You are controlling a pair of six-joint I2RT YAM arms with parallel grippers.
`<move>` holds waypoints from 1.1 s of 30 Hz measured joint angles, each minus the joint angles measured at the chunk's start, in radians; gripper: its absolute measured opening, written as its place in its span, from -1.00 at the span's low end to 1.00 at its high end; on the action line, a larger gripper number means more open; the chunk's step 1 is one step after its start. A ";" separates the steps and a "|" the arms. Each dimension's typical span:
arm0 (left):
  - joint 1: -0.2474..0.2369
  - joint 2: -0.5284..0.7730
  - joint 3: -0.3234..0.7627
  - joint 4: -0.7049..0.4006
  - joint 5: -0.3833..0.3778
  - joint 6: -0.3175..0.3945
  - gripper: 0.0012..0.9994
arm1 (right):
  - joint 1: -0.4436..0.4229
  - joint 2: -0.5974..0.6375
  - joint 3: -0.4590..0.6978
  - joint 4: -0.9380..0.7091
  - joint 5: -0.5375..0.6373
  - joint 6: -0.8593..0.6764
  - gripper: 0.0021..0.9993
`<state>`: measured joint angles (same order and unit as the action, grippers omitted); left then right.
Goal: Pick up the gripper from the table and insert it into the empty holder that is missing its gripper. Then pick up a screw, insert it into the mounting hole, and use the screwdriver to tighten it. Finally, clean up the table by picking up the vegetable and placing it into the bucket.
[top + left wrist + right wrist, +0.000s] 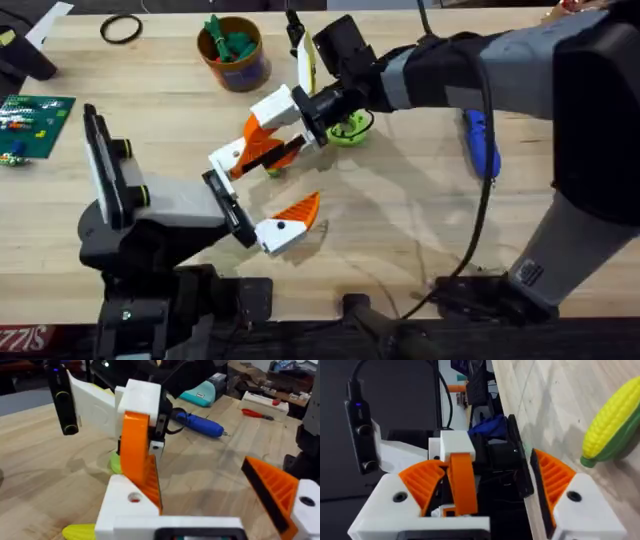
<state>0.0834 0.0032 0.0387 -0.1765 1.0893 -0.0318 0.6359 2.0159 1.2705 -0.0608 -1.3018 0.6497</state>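
Observation:
The gripper [238,152], a short white-and-orange piece, sits with its base [129,502] at the upper end of the black holder [226,205] on my left arm's hand. Its mounting hole [134,498] faces up. My right gripper [268,135] straddles the piece [460,477]; one finger touches it and a gap shows on the other side. My left gripper [255,195] is open, its own finger [280,490] far off. The blue screwdriver [482,145] lies at the right. A corn vegetable [612,415] lies under the grippers. The bucket [232,55] stands at the back. The screw is out of view.
The bucket holds green vegetables. A lime-green object [350,128] lies beside the right wrist. A green circuit board [30,125] sits at the left edge and a black ring [120,30] at the back left. Bare wood lies between the screwdriver and the front edge.

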 joint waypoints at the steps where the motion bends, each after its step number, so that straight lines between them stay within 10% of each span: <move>1: 0.000 0.000 0.000 0.000 0.004 0.000 0.97 | 0.002 0.000 0.000 0.000 -0.004 -0.001 0.99; 11: -0.049 -0.003 -0.001 -0.026 0.254 0.029 0.97 | 0.073 0.002 0.002 0.012 0.030 0.010 0.99; 33: -0.049 -0.003 -0.002 -0.029 0.280 0.033 0.97 | -0.004 0.002 0.002 -0.066 -0.015 -0.012 0.99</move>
<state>0.0341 0.0006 0.0364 -0.2050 1.3693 0.0010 0.6315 2.0179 1.2728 -0.1268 -1.3171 0.6380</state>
